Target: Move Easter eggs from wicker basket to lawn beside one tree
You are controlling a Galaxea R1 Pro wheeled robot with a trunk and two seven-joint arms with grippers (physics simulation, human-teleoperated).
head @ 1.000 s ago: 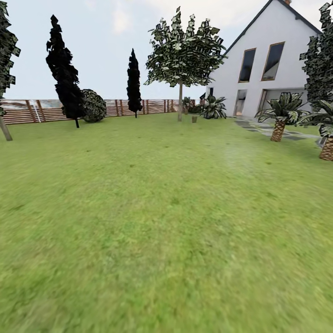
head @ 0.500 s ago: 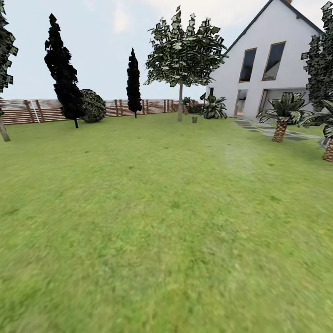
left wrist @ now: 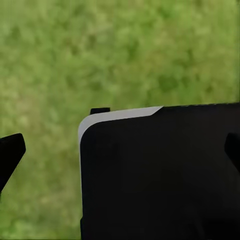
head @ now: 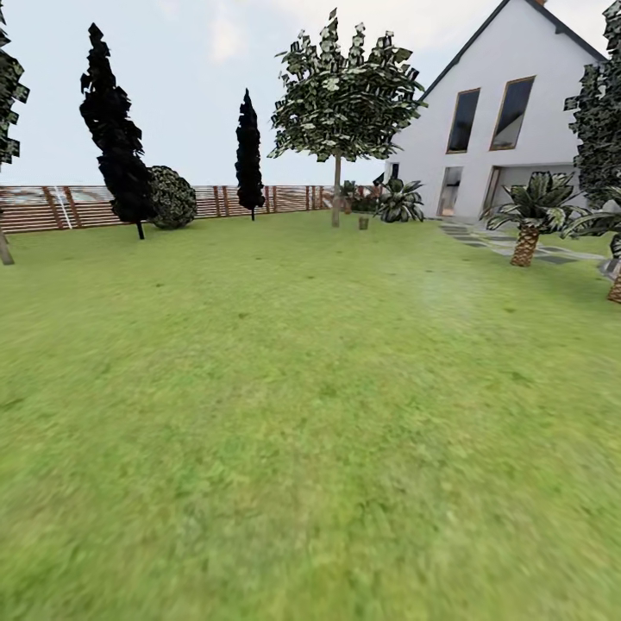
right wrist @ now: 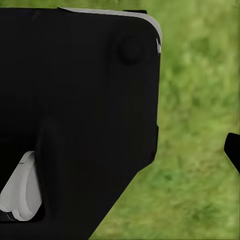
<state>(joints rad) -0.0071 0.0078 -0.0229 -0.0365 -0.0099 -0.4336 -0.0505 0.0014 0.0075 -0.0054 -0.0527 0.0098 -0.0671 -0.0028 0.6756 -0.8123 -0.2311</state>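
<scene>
You face open lawn (head: pixel 310 414), tree (head: pixel 336 190) far ahead; likely transit. Left gripper (left wrist: pixel 120 150) wide, empty; right unclear.

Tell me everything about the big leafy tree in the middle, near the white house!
The tree stands upright at the far end of the lawn, left of the white house. Its trunk is thin, straight and grey-brown, rising from the grass. On top sits a broad, roundish crown of patchy green and pale leaves with ragged edges. A small brownish object, too far off to identify, sits on the grass just right of the trunk.
</scene>
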